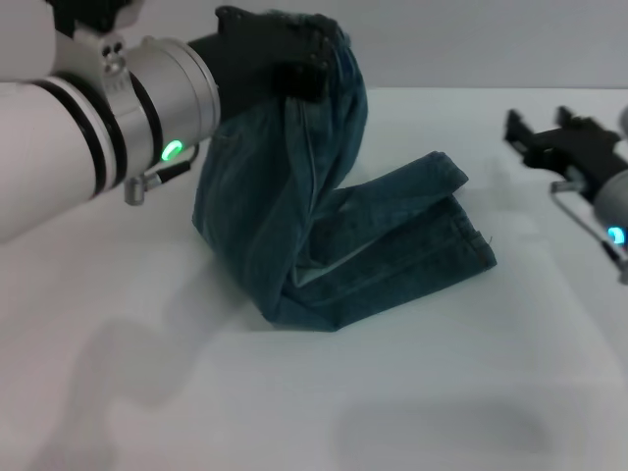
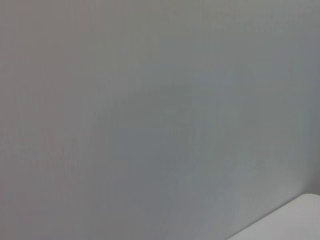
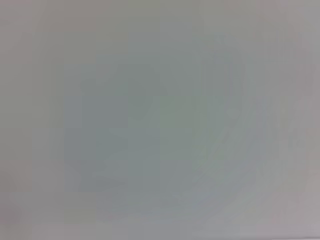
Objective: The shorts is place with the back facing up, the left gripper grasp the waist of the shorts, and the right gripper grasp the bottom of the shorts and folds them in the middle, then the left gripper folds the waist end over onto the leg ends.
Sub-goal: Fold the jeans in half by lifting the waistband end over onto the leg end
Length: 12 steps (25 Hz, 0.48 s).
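The blue denim shorts are folded lengthwise and partly lifted off the white table. My left gripper is shut on the waist of the shorts, holding it high at the back. The cloth hangs down from there and bends toward the right. The leg ends lie flat on the table, side by side. My right gripper hovers at the far right, apart from the cloth, with nothing in it. Both wrist views show mostly blank grey surface.
The table's far edge meets a grey wall behind the shorts. A white corner of the table shows in the left wrist view. My left arm spans the upper left of the head view.
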Each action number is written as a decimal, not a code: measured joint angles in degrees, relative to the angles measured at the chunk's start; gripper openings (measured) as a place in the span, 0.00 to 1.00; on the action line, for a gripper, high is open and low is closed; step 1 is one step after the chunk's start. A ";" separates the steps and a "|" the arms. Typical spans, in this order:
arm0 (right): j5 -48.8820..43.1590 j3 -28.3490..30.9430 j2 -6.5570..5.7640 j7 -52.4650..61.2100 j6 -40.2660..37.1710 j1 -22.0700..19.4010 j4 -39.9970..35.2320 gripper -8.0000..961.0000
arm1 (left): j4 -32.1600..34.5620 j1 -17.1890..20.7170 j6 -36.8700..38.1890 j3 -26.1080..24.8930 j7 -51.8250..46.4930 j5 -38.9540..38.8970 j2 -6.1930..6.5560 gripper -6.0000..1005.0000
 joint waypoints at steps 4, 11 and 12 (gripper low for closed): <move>-0.78 2.73 0.04 -0.02 -0.49 -1.97 -1.09 0.65 | 1.64 0.55 2.29 2.51 -0.15 -1.23 -0.03 0.03; -2.11 5.32 -0.01 -0.04 -0.37 -3.43 -1.69 0.65 | 9.59 0.62 13.13 9.72 0.03 -5.43 0.01 0.03; -2.12 5.53 -0.01 -0.04 -0.32 -3.47 -1.74 0.65 | 10.62 0.50 14.72 10.73 0.03 -5.81 -0.01 0.03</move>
